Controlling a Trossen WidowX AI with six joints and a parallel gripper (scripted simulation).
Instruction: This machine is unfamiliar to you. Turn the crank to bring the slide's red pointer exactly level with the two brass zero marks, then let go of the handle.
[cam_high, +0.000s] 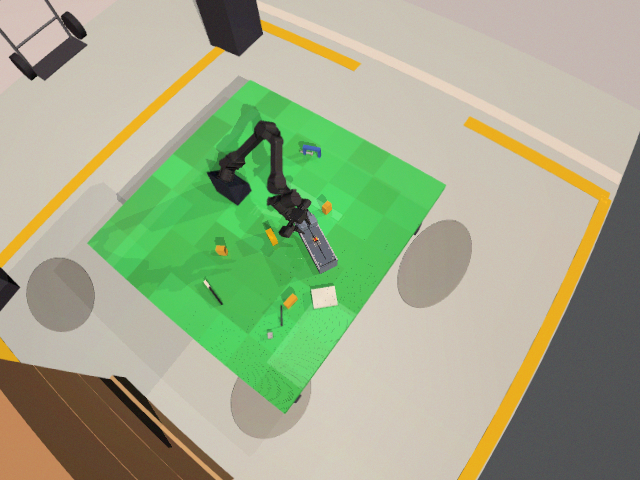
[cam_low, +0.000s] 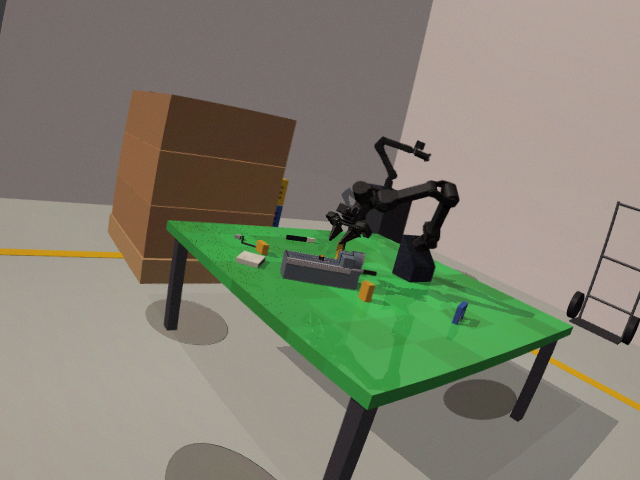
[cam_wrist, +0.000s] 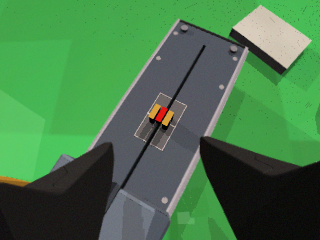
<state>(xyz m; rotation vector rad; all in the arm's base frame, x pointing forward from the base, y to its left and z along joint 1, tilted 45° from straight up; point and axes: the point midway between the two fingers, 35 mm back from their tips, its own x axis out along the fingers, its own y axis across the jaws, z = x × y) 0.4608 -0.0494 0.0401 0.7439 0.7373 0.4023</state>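
The grey machine (cam_high: 324, 258) (cam_low: 316, 275) (cam_wrist: 195, 75) lies on the green table. Its red pointer (cam_high: 315, 239) (cam_low: 321, 257) (cam_wrist: 161, 115) sits in the slot between the two brass marks, one on the left (cam_wrist: 155, 111) and one on the right (cam_wrist: 168, 118). It looks level with both in the wrist view. A dark handle-like bar (cam_low: 369, 272) sticks out at the machine's housing end; the crank itself cannot be made out clearly. My gripper (cam_low: 336, 241) (cam_wrist: 157, 147) is open above the housing end, with nothing held between its fingertips.
A white block (cam_high: 324, 296) (cam_low: 250, 258) (cam_wrist: 272, 37) lies beyond the machine's far end. Orange blocks stand on both sides of the machine, one at the right (cam_high: 326, 207) (cam_low: 366, 291) and one at the left (cam_high: 271, 236). A blue bracket (cam_high: 312, 150) (cam_low: 460, 313) stands farther off.
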